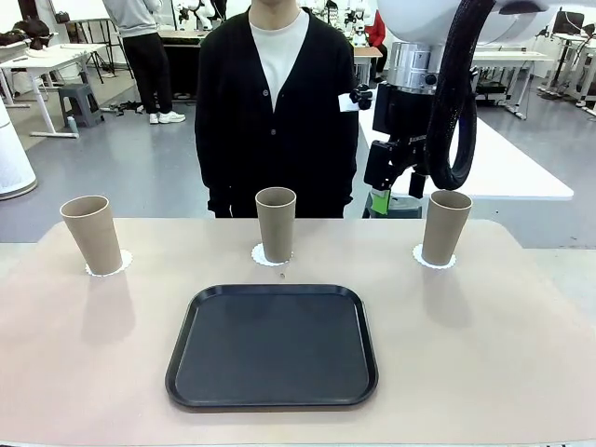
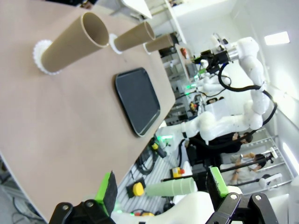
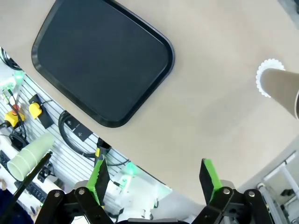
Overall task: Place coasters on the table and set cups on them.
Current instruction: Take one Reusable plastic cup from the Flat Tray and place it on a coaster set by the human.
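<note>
**Front view: three paper tumblers already on their doilies, both grippers spread and empty**

Front view shows the large beige-tan desk [image 1: 484, 354] carrying three tall, tapered, tan-brown cardboard-coloured cups: the left cup [image 1: 92, 234], the middle cup [image 1: 276, 223] and the right cup [image 1: 445, 226]. Each stands upright on a small round white scalloped paper coaster: the left coaster [image 1: 124, 264], the middle coaster [image 1: 258, 254] and the right coaster [image 1: 419, 258], whose edges peep out around the cup bases. A black rounded-square plastic tray [image 1: 273, 345] lies bare nearer the robot, well apart from the cups.

The right gripper [image 1: 396, 182] hangs high above the near side of the desk, well away from the right cup. Its wrist view shows its jaws spread wide with nothing between them. The left gripper [image 2: 161, 186] is likewise spread and holds nothing, off the near desk edge.

By the look of it, the task is essentially complete. The cups appear light, thin-walled and easily crushed or tipped, being tall on a narrow base. A gentle squeeze across the upper wall, below the rim, seems safest. The coasters look flimsy and flat, hard to pinch off the desk, and likely to slide or curl.

A person in a black cardigan [image 1: 276, 112] stands behind the middle cup.
</note>
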